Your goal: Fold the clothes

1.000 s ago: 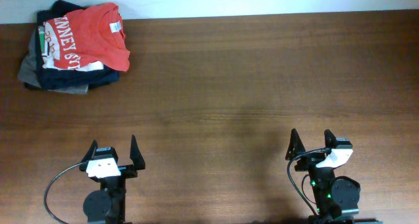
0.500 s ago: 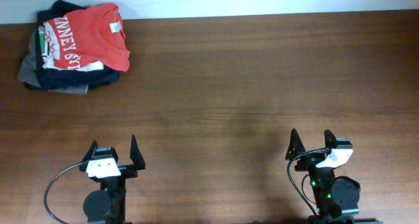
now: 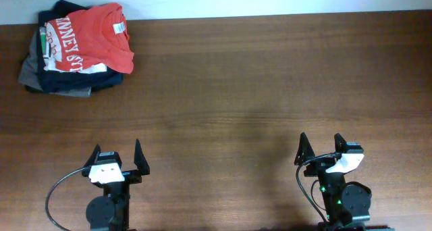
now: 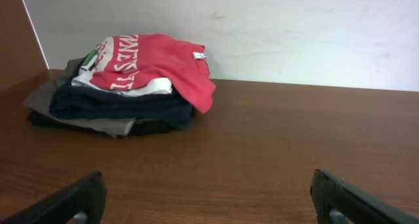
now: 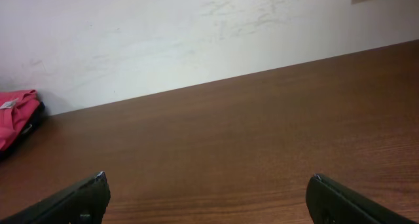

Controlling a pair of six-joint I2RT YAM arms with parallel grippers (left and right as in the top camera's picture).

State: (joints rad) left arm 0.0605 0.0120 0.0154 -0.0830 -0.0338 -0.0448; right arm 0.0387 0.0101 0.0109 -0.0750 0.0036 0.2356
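Far left on the table [image 3: 256, 75], close against the white wall [image 3: 270, 1]: the orange-red T-shirt [image 3: 91, 38], topmost on a pile [image 3: 71, 81] of folded garments. Lies folded, white lettering face up, small white neck label [image 3: 119, 28] near its far right corner. Droops with one red edge over the right side of the pile, down past the white and navy layers. Rests directly on a white layer, then navy, with grey poking out at the left and near edges. Shows a green sliver [image 3: 44, 47] at the left edge of the pile, too small to identify.

Well apart from the pile, at the near edge, left of centre: the left gripper [image 3: 117, 150], fingers spread wide and gripping nothing, pointing toward the far side. Frames, in the left wrist view, the pile ahead and to the left, one dark fingertip low in each corner, brown wood between.

Near right: the right gripper [image 3: 321, 144], likewise spread apart and holding nothing, aimed at the far wall. Catches, in the right wrist view, only a red scrap of the T-shirt at the left edge.
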